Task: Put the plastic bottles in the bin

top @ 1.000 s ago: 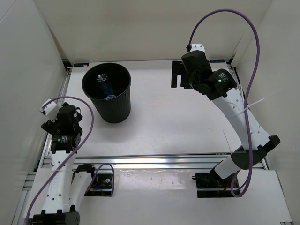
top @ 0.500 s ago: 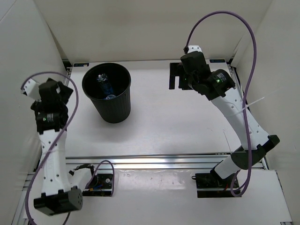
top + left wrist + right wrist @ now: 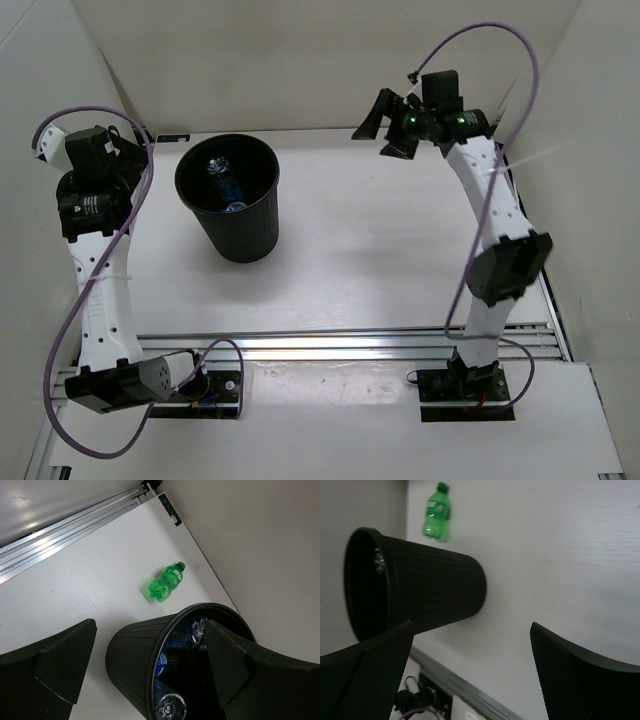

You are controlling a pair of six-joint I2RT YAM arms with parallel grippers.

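Note:
The black bin (image 3: 240,225) stands at the table's back left. Inside it lie clear bottles, one with a blue label (image 3: 220,180); they also show in the left wrist view (image 3: 162,664). A green bottle (image 3: 165,582) lies on its side on the table beyond the bin, near the back left corner. It also shows in the right wrist view (image 3: 437,513) but is hidden in the top view. My left gripper (image 3: 150,626) is open and empty, held high to the left of the bin (image 3: 135,665). My right gripper (image 3: 386,126) is open and empty, held high at the back right, facing the bin (image 3: 420,590).
Cream walls close in the table at the left, back and right. Metal rails (image 3: 330,343) run along the near edge and another along the left edge (image 3: 60,527). Purple cables (image 3: 500,60) loop above both arms.
The left arm has lifted and swung to the back left corner. The right arm has lowered and turned its gripper to the left. The bin and its bottles have not moved.

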